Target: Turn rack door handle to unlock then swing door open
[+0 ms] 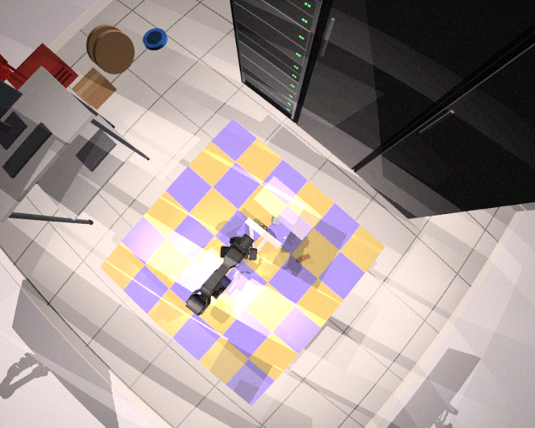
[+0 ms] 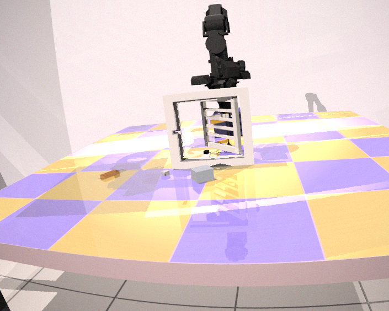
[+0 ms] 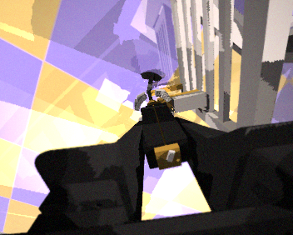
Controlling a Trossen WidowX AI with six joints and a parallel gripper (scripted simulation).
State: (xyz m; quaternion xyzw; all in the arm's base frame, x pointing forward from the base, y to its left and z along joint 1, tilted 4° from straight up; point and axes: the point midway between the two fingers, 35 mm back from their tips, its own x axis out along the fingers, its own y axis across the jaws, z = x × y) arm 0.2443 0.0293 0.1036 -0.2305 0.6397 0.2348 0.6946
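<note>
"Where was the handle?"

"On the barred door (image 1: 251, 230) (image 2: 236, 127) (image 3: 225, 62), towards its free side. I made out the upright handle (image 2: 218, 122) (image 3: 168, 156) by its orange parts, seen through the slats and from the wrist, though the dark pieces overlapped badly and I couldn't swear to its outline."

"And the gripper (image 1: 248, 248) (image 2: 224, 112) (image 3: 157, 123)?"

"Pinching that handle, with its fingers reaching down from above. I had the black arm (image 1: 216, 278) (image 2: 216, 43) arched over on the side the door opened towards."

"How did the door stand?"

"Part open, swung out of the white frame (image 1: 263, 232) (image 2: 168, 133) towards my arm. I couldn't judge the exact angle. The frame stood upright on the checkered table (image 1: 193, 341) (image 2: 194, 274)."

"Anything around it?"

"On the frame's far side from the arm, I saw a blue-grey block (image 1: 275, 220) (image 2: 202, 174) near the foot, and a small grey cube (image 1: 284, 237) (image 2: 165, 172) close by. An orange-brown bar (image 1: 303, 257) (image 2: 109, 174) lay farther off, past the cube. All three were on the table."
</note>
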